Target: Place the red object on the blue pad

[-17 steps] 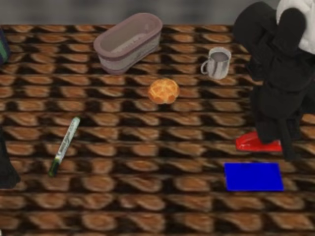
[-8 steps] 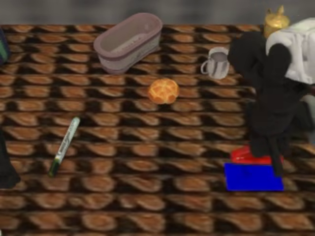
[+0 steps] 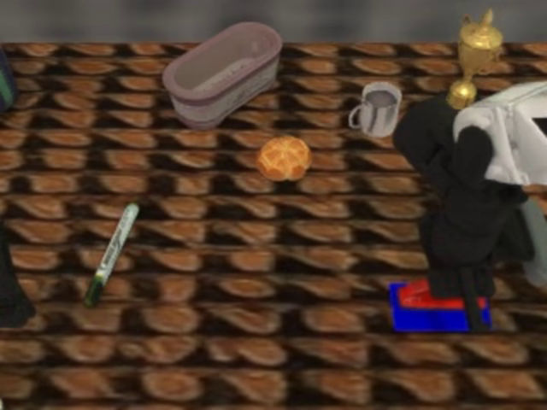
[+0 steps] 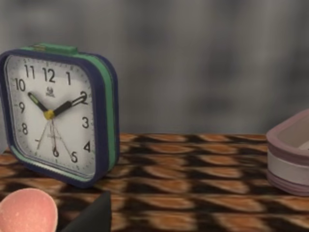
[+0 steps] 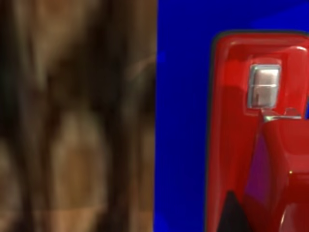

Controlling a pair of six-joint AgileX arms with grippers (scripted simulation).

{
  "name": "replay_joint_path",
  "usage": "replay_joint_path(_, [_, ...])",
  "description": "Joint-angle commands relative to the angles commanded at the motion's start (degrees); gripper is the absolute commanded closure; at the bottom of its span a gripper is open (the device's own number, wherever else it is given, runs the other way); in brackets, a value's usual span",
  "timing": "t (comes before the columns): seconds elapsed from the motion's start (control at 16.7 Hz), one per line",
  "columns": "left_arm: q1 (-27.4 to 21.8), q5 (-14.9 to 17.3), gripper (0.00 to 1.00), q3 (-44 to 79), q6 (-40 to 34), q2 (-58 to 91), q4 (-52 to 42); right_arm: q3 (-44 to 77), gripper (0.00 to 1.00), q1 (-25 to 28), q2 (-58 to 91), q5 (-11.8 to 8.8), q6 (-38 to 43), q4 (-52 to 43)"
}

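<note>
I read no brand anywhere. My right gripper covers the red object lying on the blue pad; fingers' state I cannot tell. Mug and trophy stand well beyond them.

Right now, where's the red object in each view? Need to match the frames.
Top view: the red object lies over the blue pad near the table's right front, partly hidden under the right gripper.
Left wrist view: not in it; that view shows a clock and a tub.
Right wrist view: the red object fills one side, against the pad.
Shared landmark: the blue pad, in the top and right wrist views.
</note>
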Motion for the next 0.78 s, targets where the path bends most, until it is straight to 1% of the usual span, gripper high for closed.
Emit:
replay_joint_path(0.06, [0.0,0.0,0.0,0.0,0.0,0.0,0.0,0.0,1.0,0.0,0.0,0.0,0.0,0.0])
replay_joint_path(0.78, [0.0,0.0,0.0,0.0,0.0,0.0,0.0,0.0,0.1,0.0,0.0,0.0,0.0,0.0])
